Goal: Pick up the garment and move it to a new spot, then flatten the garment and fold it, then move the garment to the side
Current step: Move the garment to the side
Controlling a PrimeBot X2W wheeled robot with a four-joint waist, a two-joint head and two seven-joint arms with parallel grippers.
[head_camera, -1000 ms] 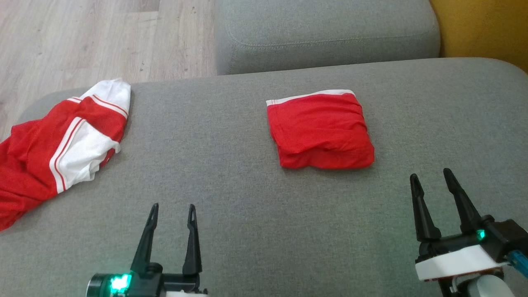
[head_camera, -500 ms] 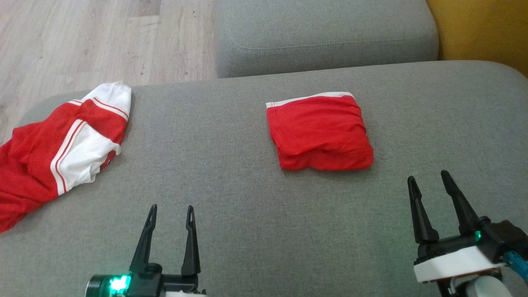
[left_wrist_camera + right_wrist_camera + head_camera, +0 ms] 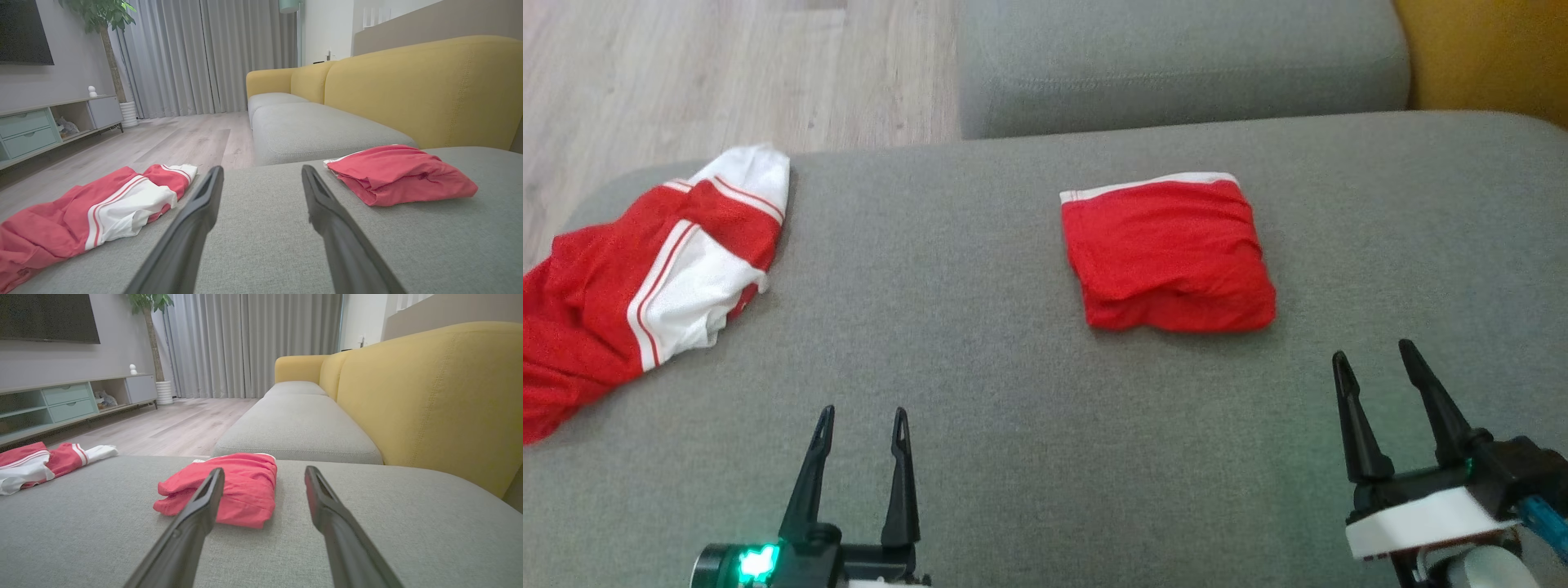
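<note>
Sitting square on the grey seat cushion, right of centre, is the folded red garment: a nearly square packet, its white waistband edge along the far side and running left to right with a slight tilt, its bulging fold facing the robot. Over at the cushion's left edge sprawls the loose red-and-white garment, its long axis on the diagonal and its white tip pointing to the far side. Its near end is cut off by the head view's left border. Left gripper hovers with jaws spread, holding nothing. Right gripper is the same, just short of the folded packet. In the right wrist view one dark finger covers part of that packet's near edge.
</note>
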